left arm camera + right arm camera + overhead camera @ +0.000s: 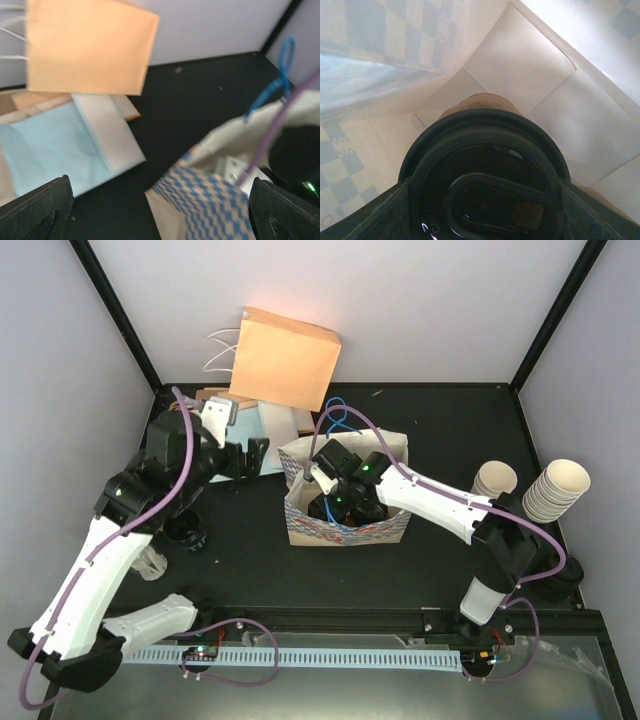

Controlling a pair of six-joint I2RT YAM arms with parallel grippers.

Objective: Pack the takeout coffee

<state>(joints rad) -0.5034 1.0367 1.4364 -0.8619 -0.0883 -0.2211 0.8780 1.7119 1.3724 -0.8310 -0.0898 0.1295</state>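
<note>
The takeout coffee (481,104) is a paper cup under a black lid (485,165), held down inside the blue-checked paper bag (345,532). My right gripper (340,502) reaches into that bag from the right, and its fingers (375,215) press on both sides of the lid. Pale bag walls (535,65) surround the cup in the right wrist view. My left gripper (255,455) hovers just left of the bag's rim, open and holding nothing. Its dark fingertips (35,210) frame the checked bag (210,200).
An orange paper bag (285,355) stands at the back, with flat light-blue bags (270,425) lying in front of it. Two stacks of cream cups (495,478) (558,490) stand at the right. A dark round object (185,532) sits under the left arm.
</note>
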